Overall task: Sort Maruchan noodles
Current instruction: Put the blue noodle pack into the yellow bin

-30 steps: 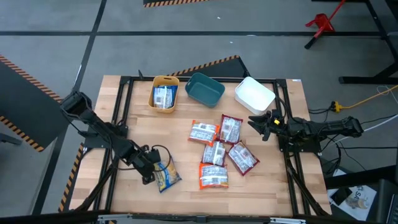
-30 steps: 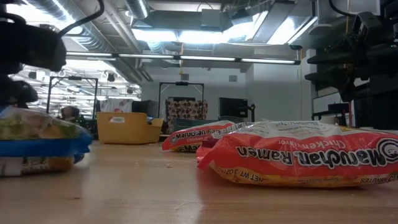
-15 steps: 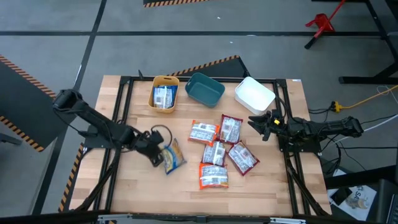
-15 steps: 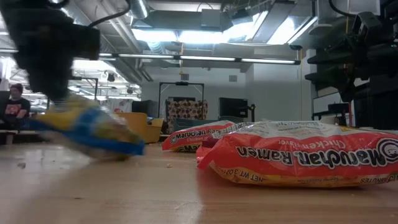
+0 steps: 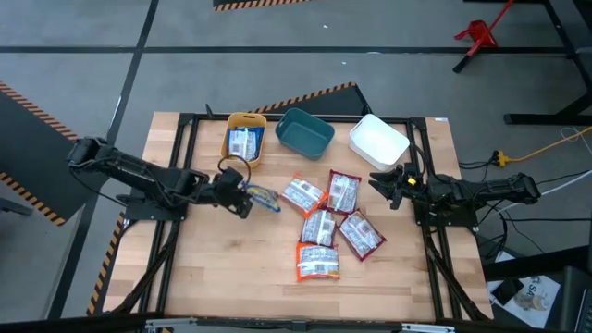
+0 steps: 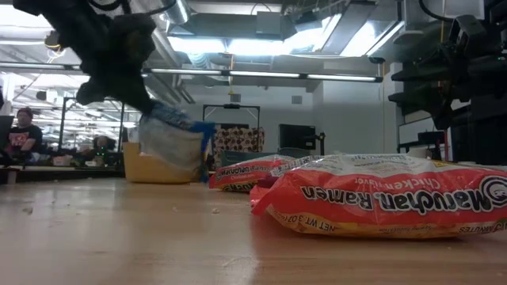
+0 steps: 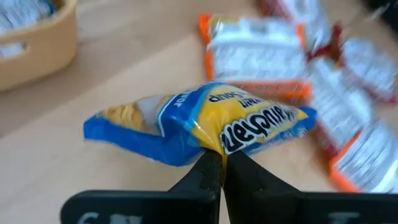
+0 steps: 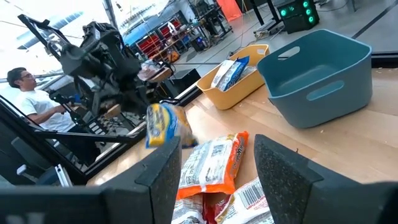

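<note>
My left gripper [image 5: 242,195] is shut on a blue-and-yellow noodle packet [image 5: 263,197], in the air just near of the yellow bin [image 5: 246,117]. That bin holds another blue packet [image 5: 242,143]. Several orange-and-white and red-and-white packets [image 5: 319,227] lie flat in a cluster at the table's middle. My right gripper [image 5: 382,185] waits open near the right edge, beside the white bin [image 5: 379,141]. The low view shows the held packet [image 6: 170,141] above the tabletop. My left gripper pinches the blue-and-yellow packet between its two fingers [image 7: 210,169], at the middle of one long edge [image 7: 214,144], where the wrapper creases. The fingers come slanting from the table's left. The packet is lifted clear and hangs tilted below the gripper.
The teal bin [image 5: 319,129] stands between the yellow and white bins along the far edge. A black frame rail [image 5: 181,157] runs along the table's sides. Bare wood lies at the near left. People [image 6: 24,134] sit in the room beyond.
My left gripper has carried the blue-and-yellow packet from the near left of the table up and toward the far edge and the right, toward the yellow bin. The packet, earlier low by the tabletop, now hangs clear and has turned about.
</note>
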{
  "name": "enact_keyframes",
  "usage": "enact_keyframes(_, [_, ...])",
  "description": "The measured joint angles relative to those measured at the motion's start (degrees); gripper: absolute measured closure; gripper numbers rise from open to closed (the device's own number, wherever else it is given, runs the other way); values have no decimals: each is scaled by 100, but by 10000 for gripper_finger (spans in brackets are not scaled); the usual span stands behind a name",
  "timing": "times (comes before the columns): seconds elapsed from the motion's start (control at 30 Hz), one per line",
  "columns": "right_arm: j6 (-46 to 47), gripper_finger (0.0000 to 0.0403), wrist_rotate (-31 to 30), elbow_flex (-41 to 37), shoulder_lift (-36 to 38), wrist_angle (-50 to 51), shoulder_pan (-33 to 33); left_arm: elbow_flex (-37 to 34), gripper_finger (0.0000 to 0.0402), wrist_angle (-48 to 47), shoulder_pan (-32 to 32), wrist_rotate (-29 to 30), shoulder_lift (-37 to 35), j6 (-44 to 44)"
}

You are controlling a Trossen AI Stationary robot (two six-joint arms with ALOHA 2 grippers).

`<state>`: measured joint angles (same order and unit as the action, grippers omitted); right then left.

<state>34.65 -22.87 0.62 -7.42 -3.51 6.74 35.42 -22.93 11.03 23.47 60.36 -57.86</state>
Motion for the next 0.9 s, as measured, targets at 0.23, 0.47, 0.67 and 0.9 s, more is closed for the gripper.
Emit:
enact_keyframes(0.23, [0,212,-2,0,0,-1,-1,66,401,552,-349,191,-236,48])
enact_keyframes(0.47, [0,212,-4,0,0,-2,-2,578,401,565,-906,818,-297,632])
enact_keyframes(0.67, [-1,212,-4,0,-1,-2,-1,901,401,384,-1413,1709,-297,1017])
enact_keyframes(0.9, [-35,212,-12,0,0,-1,-1,848,401,270,-2026,2926,-132,457])
